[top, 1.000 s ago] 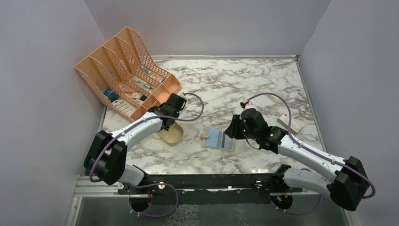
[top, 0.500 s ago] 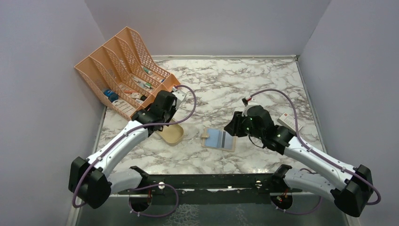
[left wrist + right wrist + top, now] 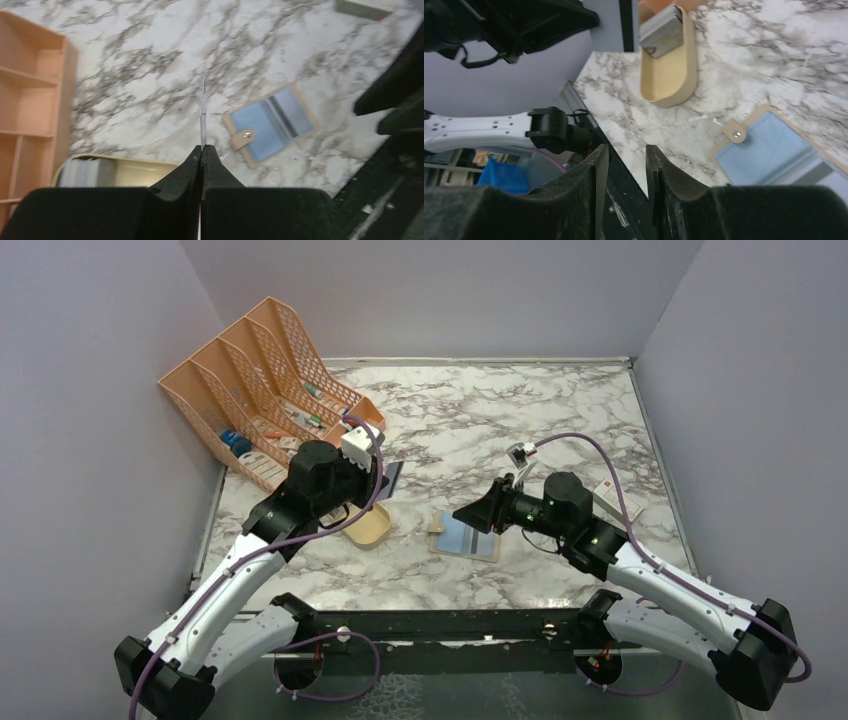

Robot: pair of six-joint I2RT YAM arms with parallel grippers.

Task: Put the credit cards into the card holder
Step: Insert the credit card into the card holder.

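My left gripper (image 3: pixel 383 482) is shut on one thin credit card (image 3: pixel 392 476) and holds it in the air above the beige dish. In the left wrist view the gripper (image 3: pixel 202 148) shows the card (image 3: pixel 203 112) edge-on, sticking up from the tips. More grey cards (image 3: pixel 82 172) lie stacked in the dish, and they also show in the right wrist view (image 3: pixel 663 31). The tan card holder (image 3: pixel 465 537) lies open on the marble, blue-grey pockets up (image 3: pixel 272 122) (image 3: pixel 774 150). My right gripper (image 3: pixel 465 515) (image 3: pixel 626 150) is open and empty, hovering over the holder's left end.
The beige oval dish (image 3: pixel 368 528) sits left of the holder. An orange mesh file rack (image 3: pixel 265 390) stands at the back left. A white box with a red mark (image 3: pixel 612 497) lies behind my right arm. Walls close in three sides.
My left gripper has risen from the dish with a card and moved right. My right gripper has swung to point left over the holder's left end.
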